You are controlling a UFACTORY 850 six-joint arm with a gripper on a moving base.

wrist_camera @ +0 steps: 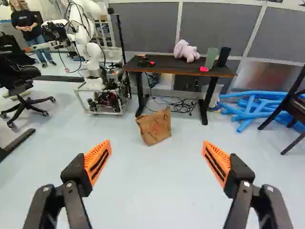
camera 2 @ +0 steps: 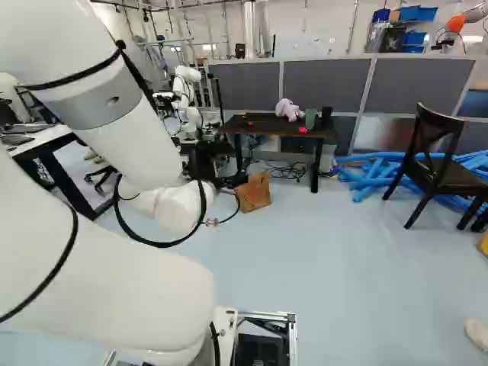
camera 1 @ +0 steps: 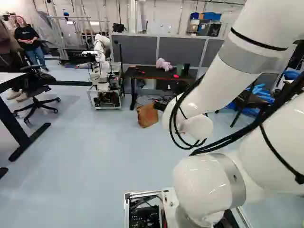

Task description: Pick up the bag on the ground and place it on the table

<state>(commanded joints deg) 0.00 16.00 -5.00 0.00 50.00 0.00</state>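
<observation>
1. From where I'm standing, the gripper (camera 2: 221,180) has its two fingers spread wide, with orange pads (wrist_camera: 98,162) facing each other and nothing gripped between them.
2. The brown paper bag (wrist_camera: 155,128) is on the floor (wrist_camera: 143,191), tilted a little, ahead of those fingers and apart from them.
3. Just behind the bag is a dark table (wrist_camera: 162,66), with loose cables (wrist_camera: 181,106) on the floor under it.
4. On that tabletop I see a pale purple stuffed toy (wrist_camera: 186,51), a green cup (wrist_camera: 211,58) and, right beside it, a black cup (wrist_camera: 223,56).
5. Another robot (wrist_camera: 90,52) stands near one end of the table; blue tubes (wrist_camera: 252,106) lie by the other.
</observation>
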